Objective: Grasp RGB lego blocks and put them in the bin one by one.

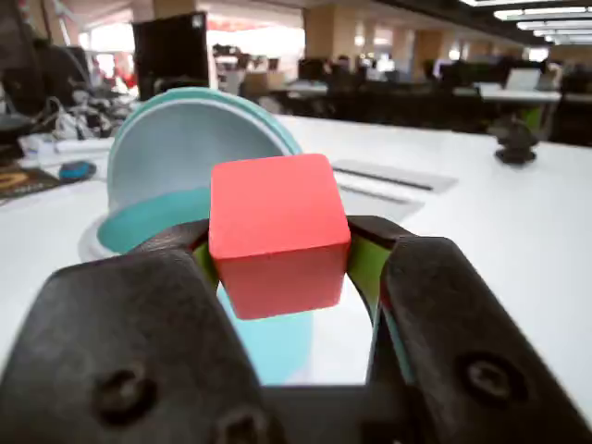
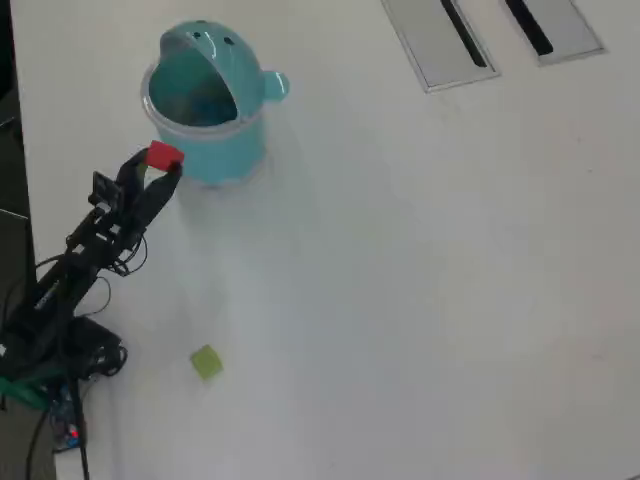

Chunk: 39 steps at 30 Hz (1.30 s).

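Closest to the wrist camera, the tool [image 1: 277, 254] was clamped on the red block [image 1: 273, 231], its dark jaws pressing both sides. In the overhead view the red block [image 2: 164, 156] hung just beside the teal bin [image 2: 232, 140], near its rim. The yellow-green block [image 2: 206, 362] lay well apart on the white desk [image 2: 420, 280].
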{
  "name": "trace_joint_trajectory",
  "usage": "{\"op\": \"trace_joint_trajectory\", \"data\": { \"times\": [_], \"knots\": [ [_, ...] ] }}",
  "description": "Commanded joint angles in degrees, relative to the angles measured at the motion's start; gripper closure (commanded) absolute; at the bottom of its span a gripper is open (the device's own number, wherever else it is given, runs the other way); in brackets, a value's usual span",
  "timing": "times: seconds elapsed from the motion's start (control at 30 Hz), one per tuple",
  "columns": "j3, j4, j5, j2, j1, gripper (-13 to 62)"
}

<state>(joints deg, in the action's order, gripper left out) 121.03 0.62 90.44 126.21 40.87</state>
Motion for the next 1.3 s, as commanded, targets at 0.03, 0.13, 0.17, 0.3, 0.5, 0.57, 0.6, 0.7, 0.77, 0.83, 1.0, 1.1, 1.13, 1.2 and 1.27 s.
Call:
{"op": "trace_joint_trajectory", "data": {
  "times": [0.03, 0.13, 0.17, 0.3, 0.5, 0.57, 0.6, 0.7, 0.77, 0.83, 1.0, 1.1, 1.13, 1.2, 1.27],
  "knots": [
    [-8.7, 0.7, 8.53, -1.49, 2.99, 33.0],
    [-13.54, 5.19, 10.02, -4.31, 4.04, 33.0],
    [-15.12, 6.24, 10.2, -5.36, 4.22, 33.0],
    [-19.25, 8.0, 12.3, -9.23, 5.45, 33.0],
    [-26.89, 9.14, 15.56, -20.65, 6.5, 33.0],
    [-28.3, 9.05, 15.56, -22.41, 6.59, 33.0],
    [-29.18, 9.05, 15.56, -23.2, 6.59, 33.0],
    [-32.96, 9.05, 15.56, -26.54, 6.42, 33.0],
    [-35.24, 9.23, 15.56, -28.56, 6.42, 33.0],
    [-39.46, 9.23, 15.56, -32.52, 6.42, 33.0],
    [-48.08, 10.9, 15.56, -39.02, 7.12, 33.0],
    [-51.59, 10.99, 15.47, -42.28, 7.12, 33.0],
    [-52.56, 10.9, 15.47, -43.33, 7.12, 33.0],
    [-53.79, 10.9, 15.47, -44.47, 7.12, 33.0],
    [-55.02, 10.9, 15.47, -45.53, 7.38, 33.0]
  ]
}}
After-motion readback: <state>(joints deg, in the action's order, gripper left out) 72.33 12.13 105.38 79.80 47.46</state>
